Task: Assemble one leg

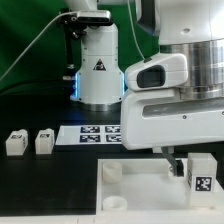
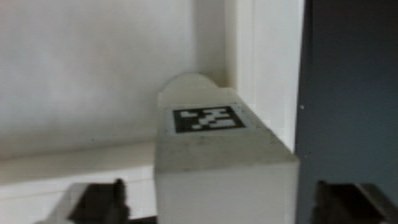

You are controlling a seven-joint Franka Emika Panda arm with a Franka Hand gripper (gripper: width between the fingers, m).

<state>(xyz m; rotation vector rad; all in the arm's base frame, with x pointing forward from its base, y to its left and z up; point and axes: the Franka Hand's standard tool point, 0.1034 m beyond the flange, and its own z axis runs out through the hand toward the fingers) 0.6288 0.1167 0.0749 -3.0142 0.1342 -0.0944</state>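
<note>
Gripper (image 1: pixel 190 168) sits low over the tabletop (image 1: pixel 135 195) at the exterior view's right. Wrist view: a leg (image 2: pixel 217 150) stands between the two dark fingers (image 2: pixel 98 200), tag facing the camera. The jaws are still wide about it and closing, not holding it yet; the pads are cut off at the frame edge, so this is judged, not confirmed. The same leg shows in the exterior view as a tagged block (image 1: pixel 200 175) under the hand, at or just above the tabletop near its right edge.

Risks, as judgement:
- Leg tip appears close to the tabletop's edge; if it is off the socket axis it could catch the rim and jam or tilt.
- A shallow grip could let the leg twist when pressed or turned.
- Socket under the leg is hidden, so alignment cannot be checked.

Count:
- Legs: 3 visible, one between the jaws, two loose (image 1: pixel 14 143) (image 1: pixel 44 142) on the table at the exterior view's left. A fourth is not seen.
- Tabletop: 1.
- Open sockets visible: 2 (image 1: pixel 112 173).
- Marker board (image 1: pixel 97 133): 1.
</note>
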